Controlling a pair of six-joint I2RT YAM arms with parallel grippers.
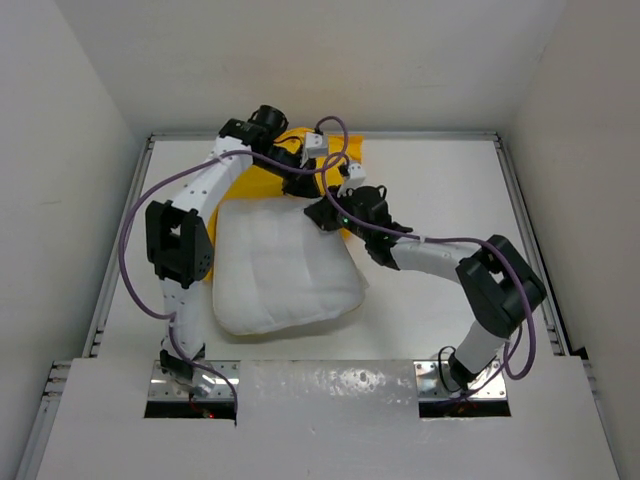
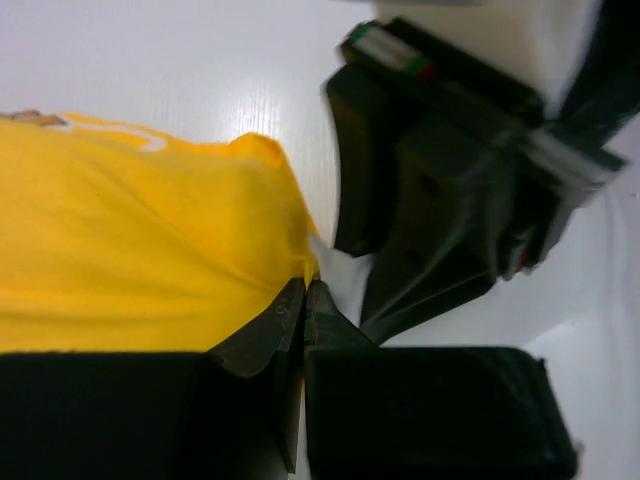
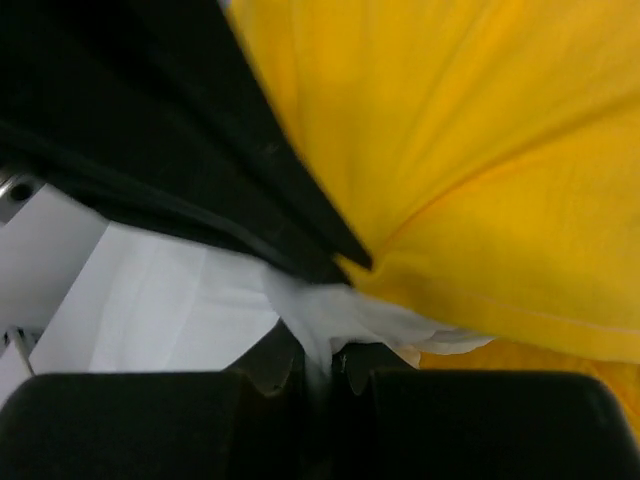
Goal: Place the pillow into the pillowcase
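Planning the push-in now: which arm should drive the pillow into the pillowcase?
Likely right: the right gripper is shut on the pillow at the pillowcase hem, while the left gripper just pinches its edge.

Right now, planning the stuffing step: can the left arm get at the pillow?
Probably not freely: the left gripper is shut on the pillowcase edge; the pillow lies close, pinched by the right gripper.

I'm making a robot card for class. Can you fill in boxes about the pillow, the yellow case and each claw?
goes in: big white puffy quilted pillow, lying on the table, mostly uncovered
goes around: thin bright yellow fabric pillowcase, bunched at the pillow's far end
left gripper: shut on the pillowcase edge
right gripper: shut on white pillow fabric
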